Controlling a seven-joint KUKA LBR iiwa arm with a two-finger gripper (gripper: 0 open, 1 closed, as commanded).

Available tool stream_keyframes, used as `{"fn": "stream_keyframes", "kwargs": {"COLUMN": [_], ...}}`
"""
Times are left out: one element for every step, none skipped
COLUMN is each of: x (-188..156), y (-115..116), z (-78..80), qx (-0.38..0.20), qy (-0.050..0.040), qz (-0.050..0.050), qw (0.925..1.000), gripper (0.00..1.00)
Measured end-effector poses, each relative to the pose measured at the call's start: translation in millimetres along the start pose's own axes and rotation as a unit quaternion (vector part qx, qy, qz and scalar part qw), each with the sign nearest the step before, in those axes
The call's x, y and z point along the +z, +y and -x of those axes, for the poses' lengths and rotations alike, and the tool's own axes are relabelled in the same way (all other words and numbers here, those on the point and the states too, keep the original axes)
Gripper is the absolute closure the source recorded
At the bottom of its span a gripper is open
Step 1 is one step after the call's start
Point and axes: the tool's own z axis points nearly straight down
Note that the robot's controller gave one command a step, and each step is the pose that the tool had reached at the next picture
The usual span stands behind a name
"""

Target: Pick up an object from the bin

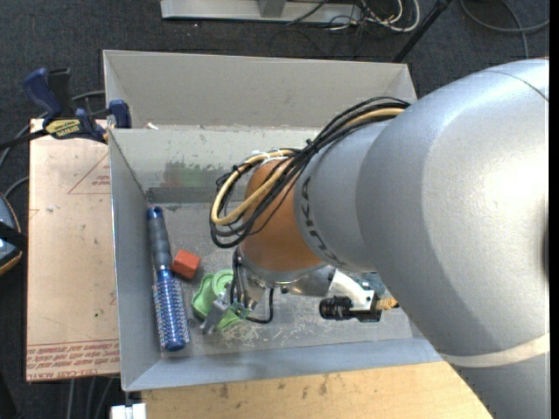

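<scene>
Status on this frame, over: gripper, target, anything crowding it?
Gripper down at the green plastic piece, bin's near side; hold unclear. Orange block and blue hairbrush close beside it.

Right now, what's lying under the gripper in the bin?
A light green plastic thing lies under the gripper, just right of an orange block. The gripper covers its right side, so its full shape is hidden.

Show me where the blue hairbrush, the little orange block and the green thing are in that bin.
blue hairbrush (pixel 163 273), camera view, where handle meets bristles.
orange block (pixel 184 264), camera view, its top face.
green thing (pixel 212 293), camera view, its rounded left part.
</scene>
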Motion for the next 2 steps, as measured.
{"fn": "stream_keyframes", "kwargs": {"x": [-40, -50], "y": [1, 1], "z": [0.2, 0.1], "qx": [-0.001, -0.003], "qy": [-0.0005, 0.0003], "qz": [0.001, 0.0], "qw": [1.0, 1.0], "gripper": [1.0, 1.0]}}
